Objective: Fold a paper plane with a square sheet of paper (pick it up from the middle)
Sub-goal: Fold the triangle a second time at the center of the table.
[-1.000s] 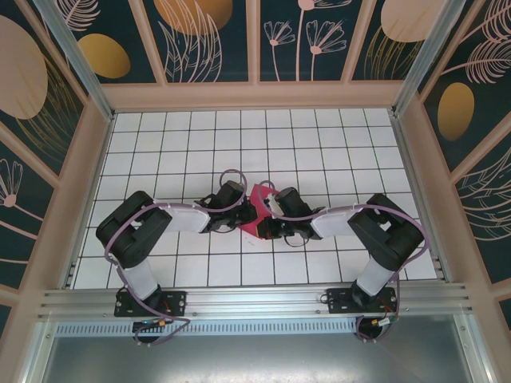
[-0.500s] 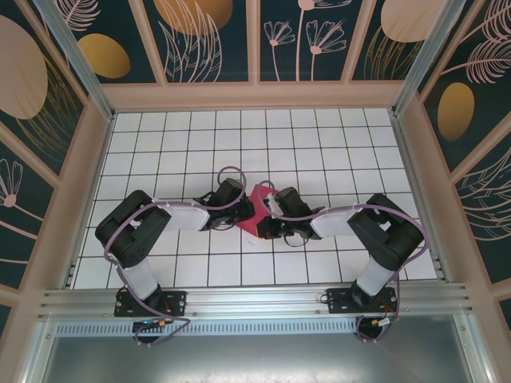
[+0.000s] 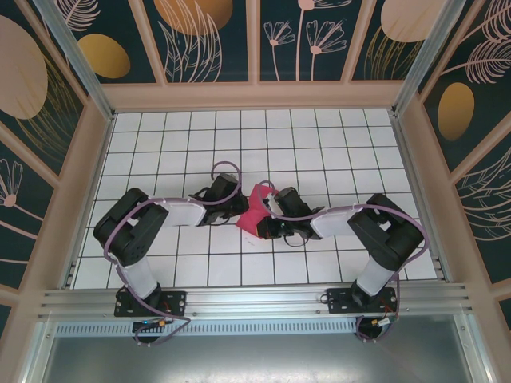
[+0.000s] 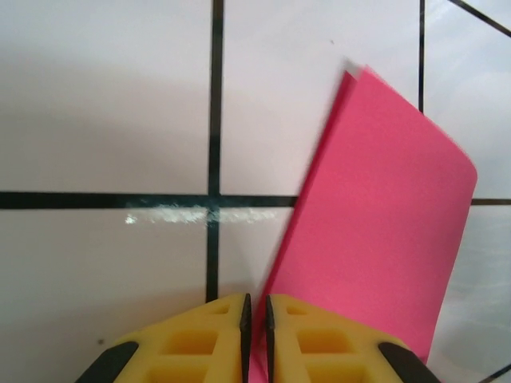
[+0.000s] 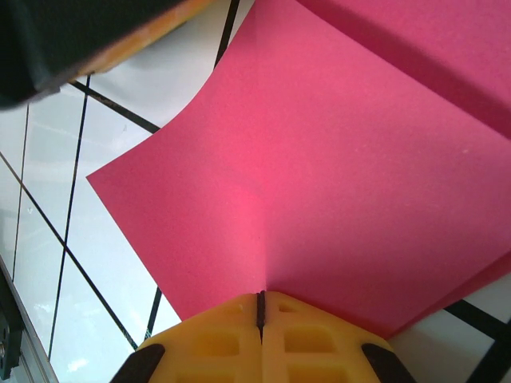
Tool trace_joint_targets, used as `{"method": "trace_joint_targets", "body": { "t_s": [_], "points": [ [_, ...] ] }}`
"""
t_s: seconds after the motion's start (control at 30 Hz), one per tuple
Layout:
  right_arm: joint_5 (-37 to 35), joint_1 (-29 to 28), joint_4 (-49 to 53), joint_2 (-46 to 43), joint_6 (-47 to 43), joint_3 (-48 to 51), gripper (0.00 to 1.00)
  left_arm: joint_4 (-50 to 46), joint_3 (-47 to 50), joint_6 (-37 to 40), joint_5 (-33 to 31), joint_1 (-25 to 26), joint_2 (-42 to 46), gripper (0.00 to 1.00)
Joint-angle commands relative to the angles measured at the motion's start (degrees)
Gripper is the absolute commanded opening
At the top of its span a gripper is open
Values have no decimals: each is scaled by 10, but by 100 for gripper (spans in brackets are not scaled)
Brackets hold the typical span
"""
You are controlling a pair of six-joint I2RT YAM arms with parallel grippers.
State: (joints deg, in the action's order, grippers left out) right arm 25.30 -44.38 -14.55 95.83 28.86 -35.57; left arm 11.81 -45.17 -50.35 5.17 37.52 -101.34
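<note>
The square sheet of paper is red-pink and folded over, and it sits raised between my two grippers at mid-table. My right gripper comes in from the right. In the right wrist view it is shut on the sheet's near edge, and the paper fans out above the fingers with a soft crease. My left gripper reaches in from the left. In the left wrist view its jaws stand a narrow slit apart. The edge of the paper runs down into that slit.
The white grid table stretches to the peach frame walls on three sides. A metal rail with both arm bases lies along the near edge. The left arm's black body hangs just over the sheet.
My left gripper has drawn slightly back and to the left, and its jaws have eased apart a little. More of the paper's left side shows. The right arm holds still.
</note>
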Motion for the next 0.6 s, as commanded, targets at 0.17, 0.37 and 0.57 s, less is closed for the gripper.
{"method": "trace_joint_targets", "body": {
  "t_s": [0.17,0.37,0.57],
  "points": [
    [-46,-5,90,30,-10,4,2,-30,-28,27,4,-10,69,23],
    [-47,-7,91,34,-10,-7,2,50,13,-11,122,-2,95,19],
    [-48,-8,91,34,-8,-9,2,72,17,-37,146,11,45,15]
  ]
}}
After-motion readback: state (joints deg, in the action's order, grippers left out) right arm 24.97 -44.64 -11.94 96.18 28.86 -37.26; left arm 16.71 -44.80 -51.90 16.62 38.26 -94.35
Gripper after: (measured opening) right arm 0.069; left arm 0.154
